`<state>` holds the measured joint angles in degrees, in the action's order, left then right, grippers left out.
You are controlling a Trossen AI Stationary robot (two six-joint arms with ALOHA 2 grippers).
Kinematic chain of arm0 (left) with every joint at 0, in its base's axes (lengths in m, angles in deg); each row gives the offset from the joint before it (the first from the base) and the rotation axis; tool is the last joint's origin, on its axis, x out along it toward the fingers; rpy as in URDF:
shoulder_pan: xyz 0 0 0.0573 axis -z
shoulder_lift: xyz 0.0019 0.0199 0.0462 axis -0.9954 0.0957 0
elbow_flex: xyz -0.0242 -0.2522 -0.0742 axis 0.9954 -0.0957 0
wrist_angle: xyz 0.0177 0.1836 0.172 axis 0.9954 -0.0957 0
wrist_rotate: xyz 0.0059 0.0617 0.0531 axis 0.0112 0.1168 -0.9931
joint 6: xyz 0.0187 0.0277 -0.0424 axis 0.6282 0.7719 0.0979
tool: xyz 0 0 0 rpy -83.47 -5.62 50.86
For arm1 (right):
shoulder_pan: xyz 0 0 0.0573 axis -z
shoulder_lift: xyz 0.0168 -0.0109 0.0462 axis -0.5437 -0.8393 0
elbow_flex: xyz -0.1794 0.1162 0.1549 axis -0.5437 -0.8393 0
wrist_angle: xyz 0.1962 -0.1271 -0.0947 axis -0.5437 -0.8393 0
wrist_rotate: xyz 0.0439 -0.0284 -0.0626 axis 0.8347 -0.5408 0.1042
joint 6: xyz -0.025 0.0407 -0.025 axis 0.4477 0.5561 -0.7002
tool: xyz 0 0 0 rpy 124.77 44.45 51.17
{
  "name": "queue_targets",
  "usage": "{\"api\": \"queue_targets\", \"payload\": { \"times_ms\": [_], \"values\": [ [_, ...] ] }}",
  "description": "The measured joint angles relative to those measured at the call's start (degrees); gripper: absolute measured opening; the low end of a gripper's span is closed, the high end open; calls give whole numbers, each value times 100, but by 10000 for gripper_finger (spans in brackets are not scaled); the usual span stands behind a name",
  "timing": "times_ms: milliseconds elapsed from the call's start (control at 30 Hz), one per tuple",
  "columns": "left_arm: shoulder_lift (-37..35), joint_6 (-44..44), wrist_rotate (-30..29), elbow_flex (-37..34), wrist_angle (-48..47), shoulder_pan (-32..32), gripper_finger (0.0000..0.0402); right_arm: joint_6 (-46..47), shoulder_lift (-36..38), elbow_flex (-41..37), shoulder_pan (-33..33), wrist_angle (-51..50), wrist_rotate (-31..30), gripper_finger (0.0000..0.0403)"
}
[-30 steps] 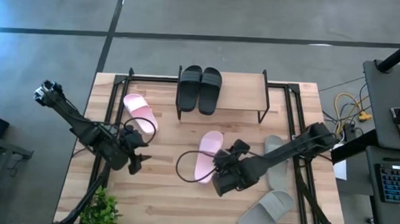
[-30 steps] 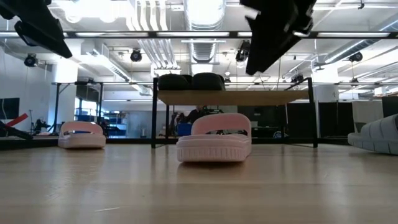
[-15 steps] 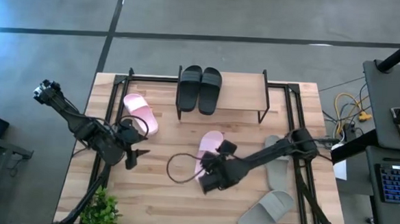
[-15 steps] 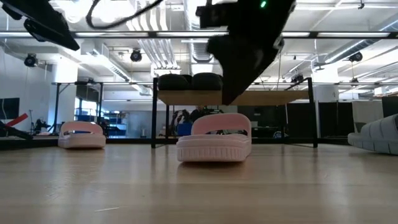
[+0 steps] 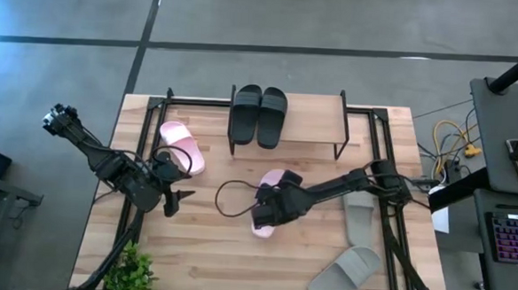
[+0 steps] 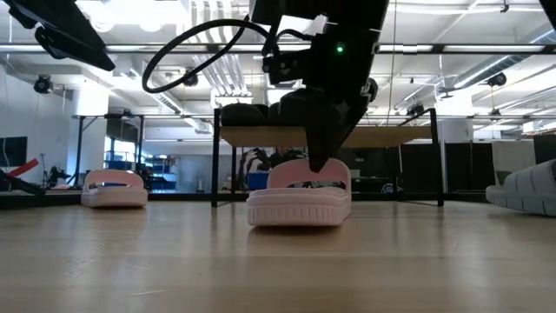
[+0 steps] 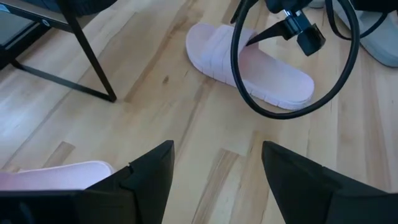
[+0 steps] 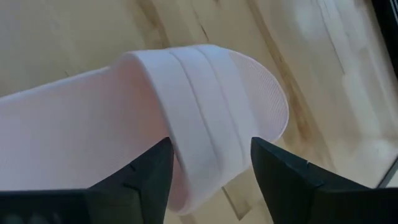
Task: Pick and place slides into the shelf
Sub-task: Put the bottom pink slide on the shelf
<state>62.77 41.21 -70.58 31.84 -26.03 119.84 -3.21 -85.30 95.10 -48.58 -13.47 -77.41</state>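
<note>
1. Slides: two black ones [image 5: 259, 115] sit side by side on the shelf [image 5: 313, 121], at its end, so about half of the board is free for two more.
2. Right gripper [image 5: 267, 218] hangs directly over the middle pink slide [image 5: 271, 183], fingers half open and closing. In the right wrist view the strap [image 8: 205, 155] lies between the two fingers, not yet touched. Judged: the spread is set to take the strap or the sole edges, and the reach runs across the slide so it can be carried off toward the shelf.
3. Low view: right gripper tip [image 6: 318, 161] is just above the strap; the slide rests flat on the table [image 5: 200, 248].
4. Shelf stands beyond this gripper, well apart from it.
5. Left gripper [image 5: 174, 199] waits off the table surface, fingers part open, holding nothing. The second pink slide [image 5: 182, 145] lies near it, between it and the shelf.
6. Two grey slides [image 5: 351, 247] lie by the right arm, one partly under it, untouched.
</note>
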Motion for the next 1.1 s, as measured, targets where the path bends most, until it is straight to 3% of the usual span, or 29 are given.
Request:
{"api": "queue_targets", "payload": {
  "times_ms": [400, 800, 1100],
  "values": [
    [-1, 163, -53, -7, -53, 0, 228, -665, 0, -114, 177, 382, -39, 158],
    [1, 167, -93, -7, -51, 0, 228, -783, 0, -166, 332, 508, 463, 19],
    [1, 172, -95, -7, -46, 0, 228, -595, 2, -34, 304, 444, 388, 12]
  ]
}}
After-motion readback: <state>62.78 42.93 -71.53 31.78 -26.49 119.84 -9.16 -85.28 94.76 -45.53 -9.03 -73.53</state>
